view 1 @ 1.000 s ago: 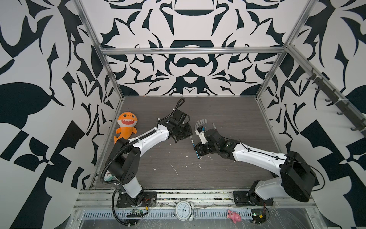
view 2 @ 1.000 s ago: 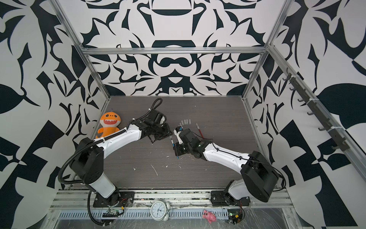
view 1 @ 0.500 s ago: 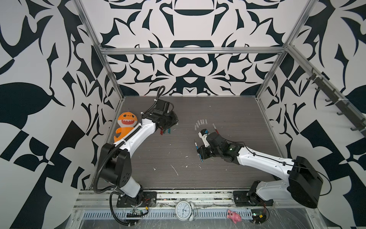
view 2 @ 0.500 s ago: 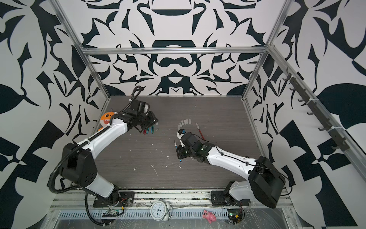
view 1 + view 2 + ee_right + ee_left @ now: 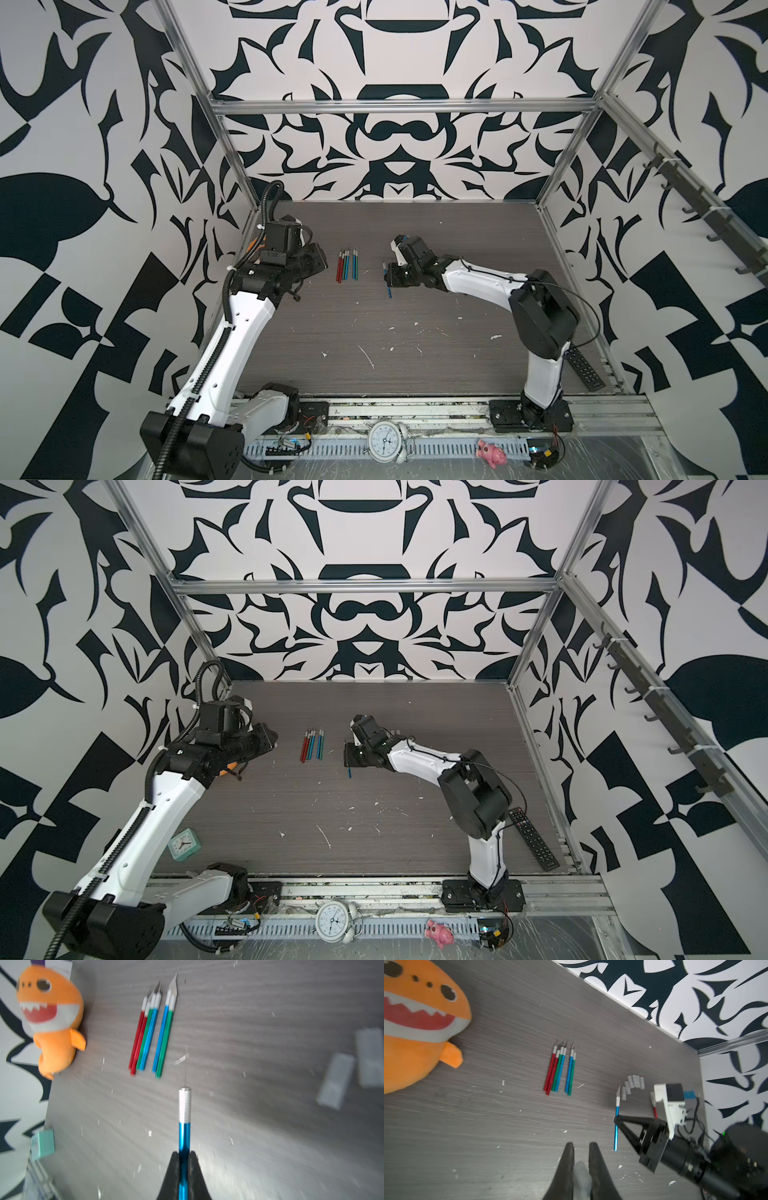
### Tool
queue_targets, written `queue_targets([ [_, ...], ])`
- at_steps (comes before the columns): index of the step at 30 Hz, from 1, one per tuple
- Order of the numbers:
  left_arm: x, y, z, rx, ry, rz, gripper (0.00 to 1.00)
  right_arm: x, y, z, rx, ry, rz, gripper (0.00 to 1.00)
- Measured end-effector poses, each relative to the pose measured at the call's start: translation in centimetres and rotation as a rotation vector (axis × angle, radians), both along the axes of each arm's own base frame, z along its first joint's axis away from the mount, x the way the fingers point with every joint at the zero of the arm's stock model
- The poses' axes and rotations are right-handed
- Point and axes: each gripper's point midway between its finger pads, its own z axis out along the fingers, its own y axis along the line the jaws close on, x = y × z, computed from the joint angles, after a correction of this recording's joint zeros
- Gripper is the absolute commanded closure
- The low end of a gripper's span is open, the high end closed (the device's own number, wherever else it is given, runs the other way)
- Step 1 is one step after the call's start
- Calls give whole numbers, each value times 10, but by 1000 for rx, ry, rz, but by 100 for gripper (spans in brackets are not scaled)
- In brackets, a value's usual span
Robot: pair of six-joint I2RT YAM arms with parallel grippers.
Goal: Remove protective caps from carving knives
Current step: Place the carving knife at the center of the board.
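My left gripper (image 5: 581,1146) is shut on a whitish protective cap (image 5: 582,1176), held over the table's left side (image 5: 320,259). At mid-table my right gripper (image 5: 184,1154) is shut on a blue carving knife (image 5: 184,1132), tip bare and pointing to the back (image 5: 389,291). Several red, green and blue carving knives (image 5: 347,266) lie side by side between the arms with bare blades (image 5: 151,1032). Loose caps (image 5: 632,1084) sit in a small cluster beyond the right gripper. Beside that cluster lies a red knife (image 5: 655,1110) wearing its cap.
An orange shark plush (image 5: 415,1022) rests at the left wall behind my left arm. A black remote (image 5: 584,368) lies front right, a mint clock (image 5: 184,844) front left. White flecks dot the table's middle and front.
The grippers met at mid-table a second ago. My left arm has since pulled away to the left with the cap; the right gripper still holds the blue knife, its blade now uncovered.
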Motion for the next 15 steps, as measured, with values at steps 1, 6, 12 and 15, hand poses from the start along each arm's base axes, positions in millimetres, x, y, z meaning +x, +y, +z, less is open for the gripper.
queue_targets([
  [1,-6,5,-5,24,2,4,100,7,5,-5,3,8,-4,100],
  [6,-30,26,-28,124,18,35,100,37,29,-33,20,49,-14,100],
  [12,-33,37,-25,176,-11,63,100,56,45,-55,32,75,-19,100],
  [15,-33,39,-25,190,-14,66,100,61,50,-55,41,85,-25,100],
])
